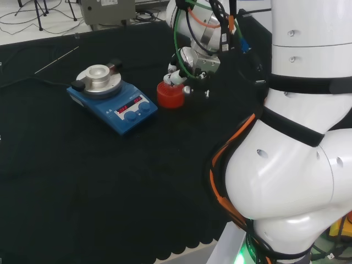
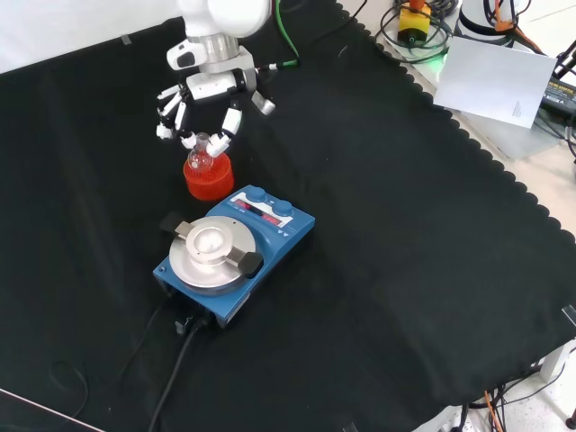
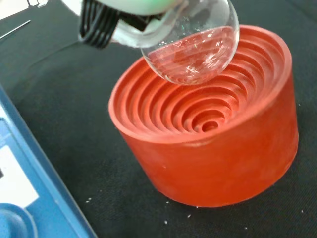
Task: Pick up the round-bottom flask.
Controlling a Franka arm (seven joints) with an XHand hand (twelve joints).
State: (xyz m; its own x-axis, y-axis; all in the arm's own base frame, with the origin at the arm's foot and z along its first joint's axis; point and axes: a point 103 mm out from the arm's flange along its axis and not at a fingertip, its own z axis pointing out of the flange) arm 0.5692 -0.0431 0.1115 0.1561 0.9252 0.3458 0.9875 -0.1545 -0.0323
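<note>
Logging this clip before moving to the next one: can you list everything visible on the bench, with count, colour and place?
clear glass round-bottom flask: one, clear, lifted just above the stand, in the hand.
red ribbed ring stand: one, red, on the cloth beyond the stirrer in the front view.
blue hotplate stirrer with round metal top: one, blue and silver, mid-cloth.
black cloth: one, black, covers the bench.
white arm link: white, right of the head view.
hand: one, black and white, above the stand, fingers curled round the flask.

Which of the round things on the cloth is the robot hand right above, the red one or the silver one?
The red ribbed stand, with the robot hand and glass flask over it. The silver plate sits apart on the blue stirrer.
</note>
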